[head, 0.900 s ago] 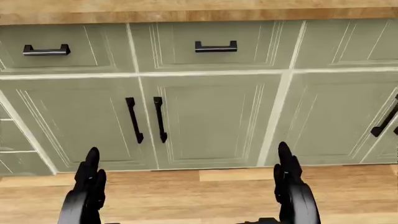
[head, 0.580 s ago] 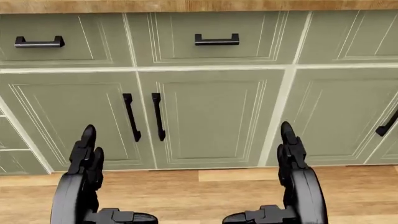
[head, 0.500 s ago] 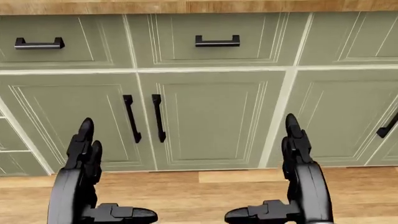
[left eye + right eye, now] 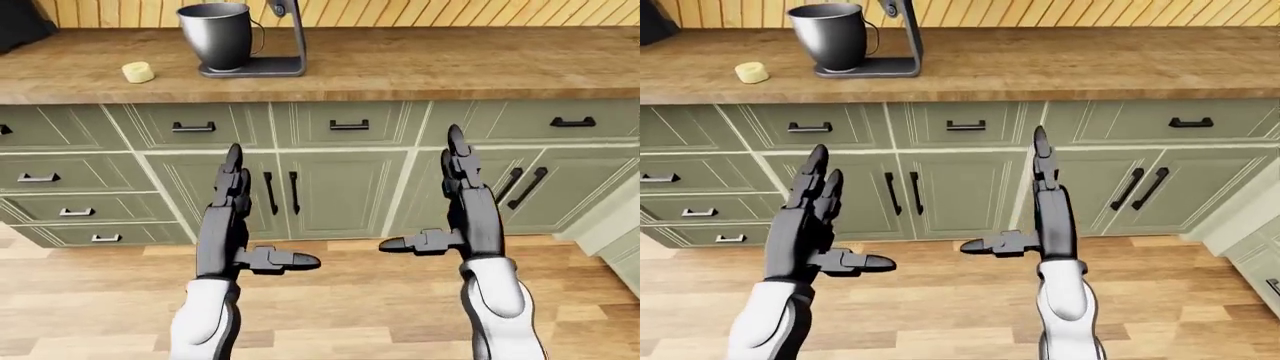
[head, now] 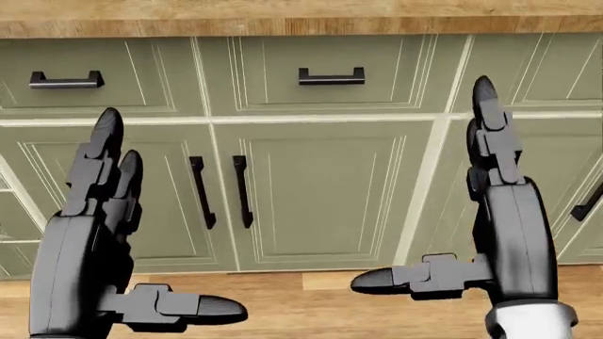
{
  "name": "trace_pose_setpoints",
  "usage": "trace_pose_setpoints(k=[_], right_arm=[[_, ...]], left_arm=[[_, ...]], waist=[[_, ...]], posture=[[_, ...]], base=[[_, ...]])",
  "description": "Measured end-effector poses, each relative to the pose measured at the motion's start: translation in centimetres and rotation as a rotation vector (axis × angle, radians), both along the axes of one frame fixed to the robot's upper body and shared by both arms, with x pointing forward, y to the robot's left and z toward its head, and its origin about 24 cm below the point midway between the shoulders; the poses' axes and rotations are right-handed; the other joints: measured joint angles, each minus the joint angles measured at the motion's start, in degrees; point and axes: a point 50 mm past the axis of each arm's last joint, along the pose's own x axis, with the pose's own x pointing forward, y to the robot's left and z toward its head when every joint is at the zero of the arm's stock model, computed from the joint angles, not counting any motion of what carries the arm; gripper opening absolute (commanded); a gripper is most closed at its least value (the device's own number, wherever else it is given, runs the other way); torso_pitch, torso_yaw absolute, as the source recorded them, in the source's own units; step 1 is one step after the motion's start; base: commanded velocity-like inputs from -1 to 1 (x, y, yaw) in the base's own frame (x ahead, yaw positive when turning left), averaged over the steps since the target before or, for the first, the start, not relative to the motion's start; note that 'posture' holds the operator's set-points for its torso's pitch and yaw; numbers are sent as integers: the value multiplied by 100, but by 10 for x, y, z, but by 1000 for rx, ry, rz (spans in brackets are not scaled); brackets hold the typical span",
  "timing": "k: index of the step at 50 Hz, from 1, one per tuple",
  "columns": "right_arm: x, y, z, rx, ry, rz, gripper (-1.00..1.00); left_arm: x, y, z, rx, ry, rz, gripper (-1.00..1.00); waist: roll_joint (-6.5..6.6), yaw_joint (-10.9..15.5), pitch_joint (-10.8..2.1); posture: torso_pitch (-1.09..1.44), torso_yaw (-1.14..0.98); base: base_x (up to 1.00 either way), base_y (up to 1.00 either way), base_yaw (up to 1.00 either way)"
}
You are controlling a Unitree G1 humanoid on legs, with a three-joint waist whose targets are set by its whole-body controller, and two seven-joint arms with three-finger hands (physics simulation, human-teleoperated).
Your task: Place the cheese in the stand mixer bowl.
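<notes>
The cheese (image 4: 138, 72) lay on the wooden surface (image 4: 420, 64) at the far left of the left-eye view, a small pale yellow lump just left of the stand mixer bowl (image 4: 216, 34) and a little apart from it. The dark bowl stood upright on the mixer's base (image 4: 255, 70), its mouth open upward.

Both hands hung well short of the surface, raised before the green cabinet doors (image 4: 340, 191). The left robot hand (image 4: 232, 217) had its fingers straight up and its thumb out to the side — spread, holding nothing. The right robot hand (image 4: 462, 202) matched it, equally apart and empty.

The cheese lay up, farther off and to the left of both hands, and the left one was plainly the nearer. The lump looked squat and roundish; no long axis or pointing direction could be told at this size. Judging by this, a reach with the left arm, after closing in on the surface, would suit best.
</notes>
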Motion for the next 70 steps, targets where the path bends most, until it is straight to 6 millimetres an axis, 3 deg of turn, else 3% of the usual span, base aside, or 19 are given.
trace_pose_setpoints(k=[4, 12, 19, 25, 30, 32, 35, 37, 40, 44, 45, 48, 57, 58, 60, 62, 64, 68, 70], right_arm=[[1, 3, 19, -22, -54, 7, 100], [0, 0, 16, -29, -21, -19, 100], [1, -6, 8, -20, 17, -60, 100], [3, 1, 5, -11, 28, -22, 100], [2, -2, 7, -12, 17, -37, 100], [2, -5, 6, -19, 20, -55, 100], [2, -7, 1, -18, 51, -68, 100], [3, -6, 2, -18, 44, -63, 100], [1, -5, 6, -19, 23, -57, 100], [1, -4, 8, -19, 18, -58, 100], [2, -1, 7, -12, 22, -47, 100], [2, 3, 1, -9, 52, -23, 100], [0, -1, 9, -11, 10, -36, 100], [0, -2, 9, -15, 8, -39, 100], [0, -5, 5, -17, 29, -57, 100], [0, -7, 0, -15, 59, -71, 100], [1, -7, 1, -15, 58, -70, 100], [0, -6, 6, -19, 28, -64, 100], [0, -6, 7, -20, 23, -63, 100]], left_arm=[[-3, -1, 5, -6, -6, -9, 100], [-9, -1, 18, -9, -41, -8, 100], [-10, -4, 20, -17, -42, -24, 100], [-10, 2, 19, -2, -33, 14, 100], [-14, 1, 28, 0, -73, 9, 100], [-16, -1, 28, -2, -70, -3, 100], [-16, -2, 26, 4, -50, -11, 100], [-15, -2, 27, 9, -56, -6, 100], [-18, -3, 30, 15, -71, -10, 100], [-18, -3, 32, 20, -79, -13, 100], [-18, 0, 30, 29, -74, 0, 100], [-17, 4, 25, 35, -42, 25, 100], [-19, 2, 32, 36, -77, 13, 100], [-19, 1, 32, 31, -80, 9, 100], [-19, -2, 29, 26, -60, -7, 100], [-18, -3, 27, 27, -43, -16, 100], [-18, -2, 29, 27, -52, -11, 100], [-22, -2, 34, 24, -87, -9, 100], [-22, -2, 35, 23, -93, -11, 100]], waist=[[-9, -3, -4], [-5, 5, 1], [291, -50, 89], [131, -38, 85], [-247, -53, 90], [-136, -109, 126], [-210, -90, 75], [-148, -73, 70], [56, -78, 134], [494, -83, 77], [414, -43, 112], [355, -6, 117], [-267, -30, 88], [-289, -60, 71], [-193, -110, 131], [-212, -108, 99], [-135, -89, 85], [171, -99, 141], [420, -96, 100]], posture=[[0, 0], [0, 0], [0, 0], [0, 0], [0, 0], [0, 0], [0, 0], [0, 0], [0, 0], [0, 0], [0, 0], [0, 0], [0, 0], [0, 0], [0, 0], [0, 0], [0, 0], [0, 0], [0, 0]], base=[[0, 0, 0], [0, 2, 0], [0, 14, 0], [0, 14, 0], [0, 14, 0], [0, 15, 0], [0, 18, 0], [0, 20, 0], [0, 20, 0], [0, 20, 0], [0, 19, 0], [0, 20, 0], [0, 19, 0], [0, 20, 0], [0, 20, 0], [0, 19, 0], [0, 20, 0], [0, 20, 0], [0, 22, 0]])
